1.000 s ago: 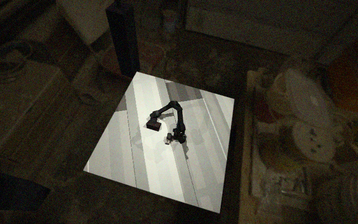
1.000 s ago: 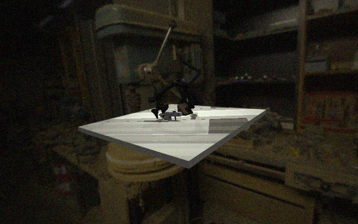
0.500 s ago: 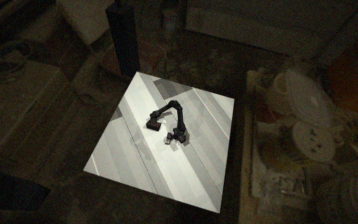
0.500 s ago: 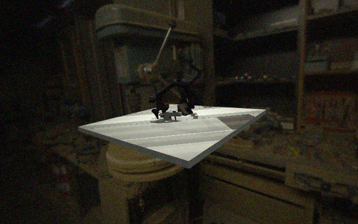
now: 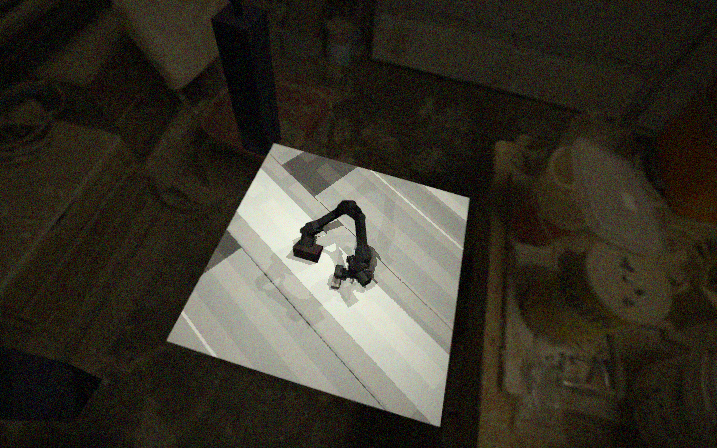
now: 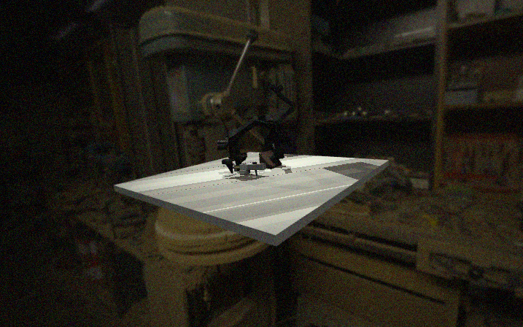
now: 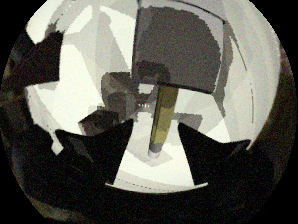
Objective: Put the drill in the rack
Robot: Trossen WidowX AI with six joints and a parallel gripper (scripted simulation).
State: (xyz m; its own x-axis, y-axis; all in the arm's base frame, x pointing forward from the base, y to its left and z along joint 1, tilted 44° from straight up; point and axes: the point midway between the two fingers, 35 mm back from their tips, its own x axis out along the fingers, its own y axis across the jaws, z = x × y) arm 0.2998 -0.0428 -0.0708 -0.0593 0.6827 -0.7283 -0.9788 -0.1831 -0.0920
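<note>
In the wrist view a large grey block (image 7: 175, 45) stands at the top, and the brass-yellow drill (image 7: 166, 112) sticks out of its lower side, with a pale tip low in the view. In the exterior view the grey block (image 6: 254, 166) is small, just under the arm's end. My gripper (image 7: 156, 123) is open, one finger on each side of the drill's outer end, with a gap on both sides. A dark boxy shape (image 7: 98, 121) shows left of the drill; I cannot tell whether it is the key, the rack or another part. The key and rack cannot be made out surely.
The arm's base (image 5: 306, 252) stands on the pale striped table top (image 5: 405, 361). The arm arches up and over and comes down beside the block. Dark shadows lie on the table around the block. The table's near corner shows in the exterior view.
</note>
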